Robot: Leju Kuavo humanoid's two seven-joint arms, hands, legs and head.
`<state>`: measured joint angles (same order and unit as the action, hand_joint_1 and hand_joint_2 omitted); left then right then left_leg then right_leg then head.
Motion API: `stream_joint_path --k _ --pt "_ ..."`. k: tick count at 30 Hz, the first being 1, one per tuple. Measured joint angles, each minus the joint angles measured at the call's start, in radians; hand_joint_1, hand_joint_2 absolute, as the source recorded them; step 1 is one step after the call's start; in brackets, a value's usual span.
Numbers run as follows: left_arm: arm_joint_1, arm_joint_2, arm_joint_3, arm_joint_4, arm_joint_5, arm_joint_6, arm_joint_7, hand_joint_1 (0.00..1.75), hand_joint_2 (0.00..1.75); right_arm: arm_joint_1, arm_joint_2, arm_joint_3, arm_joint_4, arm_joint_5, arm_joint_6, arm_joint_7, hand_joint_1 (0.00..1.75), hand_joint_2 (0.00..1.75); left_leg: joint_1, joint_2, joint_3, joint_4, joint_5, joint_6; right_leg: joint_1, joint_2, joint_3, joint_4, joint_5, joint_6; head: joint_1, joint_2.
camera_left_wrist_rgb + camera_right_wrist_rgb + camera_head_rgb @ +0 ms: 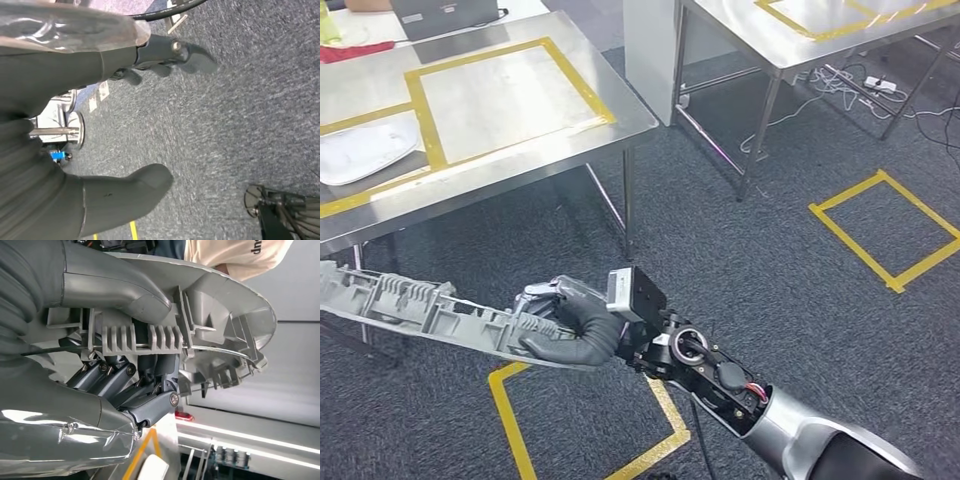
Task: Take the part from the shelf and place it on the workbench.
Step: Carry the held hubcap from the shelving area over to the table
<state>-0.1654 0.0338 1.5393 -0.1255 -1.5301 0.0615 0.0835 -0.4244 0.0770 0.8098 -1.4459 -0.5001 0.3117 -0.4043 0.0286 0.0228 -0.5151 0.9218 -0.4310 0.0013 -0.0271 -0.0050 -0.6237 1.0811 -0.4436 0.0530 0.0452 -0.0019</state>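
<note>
The right hand (565,322) is grasping one end of the long grey plastic part (410,305), thumb over the ribbed face and dark fingers (151,390) curling under it, so the part is jutting out sideways in the air over the carpeted floor (773,270), just short of the steel surface (569,140) it is meant for. Because the grip is sitting at one end, the free end is likely to sag or swing, so the carry calls for a level wrist and slow travel, lifting the far tip above the surface's edge before lowering it. The part is a moulded, matte strip with ribs, comb-like teeth and clips, probably stiff yet light. The surface is brushed metal marked with yellow tape (426,115). The left hand (113,125) is holding nothing, thumb and fingers apart above the carpet.
</note>
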Motion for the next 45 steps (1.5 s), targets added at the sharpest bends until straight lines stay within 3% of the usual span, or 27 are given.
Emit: stream_joint_path --k 2,5,7,8,10,11,12,13,14,15,17,22,23,25,26,27,28,29,31,32,33,36,38,41,42,43,45 --pt "0.000 0.001 0.000 0.000 0.000 0.000 0.000 0.00 1.75 0.000 0.000 0.000 0.000 0.000 0.001 -0.001 1.75 1.75 -0.002 0.000 -0.001 0.014 -0.012 -0.014 0.001 -0.002 0.043 -0.098 0.031 -0.006 0.004 0.000" --pt "-0.002 0.001 0.000 0.000 0.000 0.000 0.000 0.00 1.75 0.000 0.000 0.000 0.000 0.000 0.002 -0.002 1.75 1.75 -0.001 0.003 0.000 0.016 -0.019 -0.031 0.006 0.006 0.046 -0.107 0.022 -0.030 -0.004 0.000" --pt "-0.003 -0.001 0.000 0.000 0.000 0.000 0.000 0.00 1.75 -0.002 0.000 0.000 -0.001 0.000 0.002 -0.002 1.75 1.75 0.003 0.000 -0.010 0.047 -0.041 -0.040 0.005 0.010 0.055 -0.112 0.019 -0.044 -0.013 0.000" --pt "-0.003 -0.001 0.000 0.000 0.000 0.000 0.000 0.00 1.75 -0.002 0.000 0.000 -0.001 0.000 0.002 -0.002 1.75 1.75 0.004 -0.004 -0.033 0.094 -0.064 -0.042 0.004 0.011 0.059 -0.114 0.018 -0.050 -0.020 0.000" --pt "-0.003 0.001 0.000 0.000 0.000 0.000 0.000 0.00 1.75 -0.002 0.000 0.000 -0.001 0.000 0.002 -0.004 1.75 1.75 0.004 -0.012 -0.116 0.241 -0.118 -0.043 0.008 0.013 0.062 -0.114 0.014 -0.058 -0.031 0.000" --pt "-0.002 0.002 0.000 0.000 0.000 0.000 0.000 0.00 1.75 -0.002 0.000 0.000 -0.001 0.000 0.002 -0.005 1.75 1.75 0.003 -0.014 -0.157 0.303 -0.131 -0.043 0.010 0.015 0.063 -0.114 0.012 -0.061 -0.034 0.000" --pt "-0.001 0.002 0.000 0.000 0.000 0.000 0.000 0.00 1.75 -0.001 0.000 0.000 0.000 0.000 0.002 -0.005 1.75 1.75 0.003 -0.015 -0.182 0.331 -0.125 -0.041 0.012 0.018 0.066 -0.114 0.009 -0.062 -0.035 0.000" --pt "0.000 0.002 0.000 0.000 0.000 0.000 0.000 0.00 1.75 -0.001 0.000 0.000 0.000 0.000 0.002 -0.005 1.75 1.75 0.003 -0.015 -0.187 0.316 -0.098 -0.038 0.014 0.021 0.071 -0.114 0.005 -0.063 -0.035 0.000" --pt "0.002 0.002 0.000 0.000 0.000 0.000 0.000 0.00 1.75 -0.001 0.000 0.000 0.000 0.000 0.002 -0.005 1.75 1.75 0.003 -0.016 -0.171 0.262 -0.055 -0.034 0.014 0.025 0.077 -0.114 0.001 -0.062 -0.035 0.000" --pt "0.002 0.003 0.000 0.000 0.000 0.000 0.000 0.00 1.75 -0.001 0.000 0.000 0.000 0.000 0.003 -0.005 1.75 1.75 0.003 -0.016 -0.143 0.185 -0.009 -0.029 0.014 0.028 0.083 -0.114 -0.004 -0.059 -0.036 0.000" --pt "0.001 0.004 0.000 0.000 0.000 0.000 0.000 0.00 1.75 -0.001 0.000 0.000 0.000 0.000 0.003 -0.006 1.75 1.75 -0.002 -0.019 -0.095 0.066 0.040 -0.022 0.018 0.034 0.090 -0.113 -0.012 -0.051 -0.038 0.000" --pt "-0.002 0.004 0.000 0.000 0.000 0.000 0.000 0.00 1.75 -0.002 0.000 0.000 -0.001 0.001 0.005 -0.007 1.75 1.75 -0.007 -0.021 -0.072 0.030 0.032 -0.003 0.016 0.028 0.089 -0.093 -0.039 -0.023 -0.034 0.000" --pt "-0.002 0.003 0.000 0.000 0.000 0.000 0.000 0.00 1.75 -0.002 0.000 0.000 -0.001 0.001 0.005 -0.008 1.75 1.75 -0.005 -0.020 -0.066 0.026 0.031 0.003 0.016 0.023 0.071 -0.051 -0.061 -0.019 -0.030 0.000" --pt "-0.001 0.003 0.000 0.000 0.000 0.000 0.000 0.00 1.75 -0.002 0.000 0.000 -0.001 0.002 0.006 -0.009 1.75 1.75 -0.007 -0.018 -0.059 0.025 0.025 0.012 0.016 0.017 0.000 0.089 -0.121 -0.014 -0.020 0.000" --pt "-0.001 0.003 0.000 0.000 0.000 0.000 0.000 0.00 1.75 -0.001 0.000 0.000 -0.001 0.002 0.006 -0.009 1.75 1.75 -0.009 -0.018 -0.056 0.025 0.022 0.014 0.016 0.016 -0.038 0.155 -0.142 -0.013 -0.015 0.000" --pt "-0.001 0.003 0.000 0.000 0.000 0.000 0.000 0.00 1.75 0.000 -0.001 0.000 -0.001 0.002 0.006 -0.009 1.75 1.75 -0.010 -0.018 -0.052 0.026 0.018 0.016 0.015 0.016 -0.063 0.192 -0.143 -0.012 -0.012 0.000" --pt "-0.001 0.003 0.000 0.000 0.000 0.000 0.000 0.00 1.75 0.000 -0.001 0.000 -0.001 0.002 0.006 -0.009 1.75 1.75 -0.011 -0.019 -0.046 0.026 0.014 0.016 0.016 0.016 -0.069 0.188 -0.123 -0.013 -0.008 0.000" --pt "0.000 0.003 0.000 0.000 0.000 0.000 0.000 0.00 1.75 0.000 -0.001 0.000 -0.001 0.002 0.006 -0.009 1.75 1.75 -0.012 -0.019 -0.038 0.027 0.009 0.015 0.016 0.015 -0.054 0.143 -0.083 -0.016 -0.004 0.000" --pt "0.001 0.001 0.000 0.000 0.000 0.000 0.000 0.00 1.75 -0.001 -0.002 0.000 -0.001 0.003 0.006 -0.009 1.75 1.75 -0.015 -0.021 -0.024 0.029 -0.003 0.010 0.019 0.011 0.004 -0.001 0.002 -0.026 0.001 0.000" --pt "0.001 0.001 0.000 0.000 0.000 -0.001 0.000 0.00 1.75 -0.001 -0.002 0.000 -0.001 0.006 0.006 -0.009 1.75 1.75 -0.017 -0.021 -0.022 0.031 -0.008 0.006 0.021 0.010 0.027 -0.059 0.023 -0.032 0.002 0.000" --pt "0.001 0.000 0.000 0.000 0.000 -0.001 0.000 0.00 1.75 -0.001 -0.002 0.000 -0.001 0.010 0.005 -0.010 1.75 1.75 -0.019 -0.021 -0.022 0.032 -0.011 0.002 0.024 0.008 0.039 -0.090 0.030 -0.037 0.001 0.000" --pt "0.000 0.001 0.000 0.000 0.000 -0.001 0.000 0.00 1.75 -0.002 -0.002 0.000 -0.002 0.029 0.002 -0.009 1.75 1.75 -0.020 -0.020 -0.022 0.032 -0.016 -0.011 0.023 0.008 0.050 -0.111 0.022 -0.050 -0.005 0.000" --pt "-0.001 0.001 0.000 0.000 0.000 -0.001 0.000 0.00 1.75 -0.001 -0.002 0.000 -0.003 0.035 -0.001 -0.007 1.75 1.75 -0.018 -0.021 -0.041 0.079 -0.043 -0.020 0.018 0.002 0.062 -0.123 0.021 -0.060 -0.013 0.000" --pt "0.001 0.003 0.000 0.000 0.000 -0.001 0.000 0.00 1.75 -0.001 -0.002 0.000 -0.004 0.036 -0.002 -0.006 1.75 1.75 -0.014 -0.021 -0.152 0.276 -0.117 -0.031 0.016 -0.012 0.072 -0.127 0.013 -0.070 -0.027 0.000" --pt "0.002 0.004 0.000 0.000 0.000 -0.001 0.000 0.00 1.75 -0.001 -0.002 0.000 -0.004 0.036 -0.002 -0.006 1.75 1.75 -0.012 -0.021 -0.185 0.322 -0.123 -0.034 0.016 -0.016 0.076 -0.127 0.009 -0.070 -0.030 0.000" --pt "0.003 0.005 0.000 0.000 0.000 -0.001 0.000 0.00 1.75 0.000 -0.002 0.000 -0.004 0.036 -0.002 -0.006 1.75 1.75 -0.011 -0.020 -0.200 0.332 -0.108 -0.036 0.015 -0.020 0.082 -0.127 0.004 -0.069 -0.032 0.000" --pt "0.005 0.006 0.000 0.000 0.000 -0.001 0.000 0.00 1.75 0.000 -0.002 0.000 -0.004 0.036 -0.002 -0.005 1.75 1.75 -0.006 -0.016 -0.170 0.232 -0.028 -0.039 0.012 -0.025 0.098 -0.126 -0.009 -0.061 -0.034 0.000"
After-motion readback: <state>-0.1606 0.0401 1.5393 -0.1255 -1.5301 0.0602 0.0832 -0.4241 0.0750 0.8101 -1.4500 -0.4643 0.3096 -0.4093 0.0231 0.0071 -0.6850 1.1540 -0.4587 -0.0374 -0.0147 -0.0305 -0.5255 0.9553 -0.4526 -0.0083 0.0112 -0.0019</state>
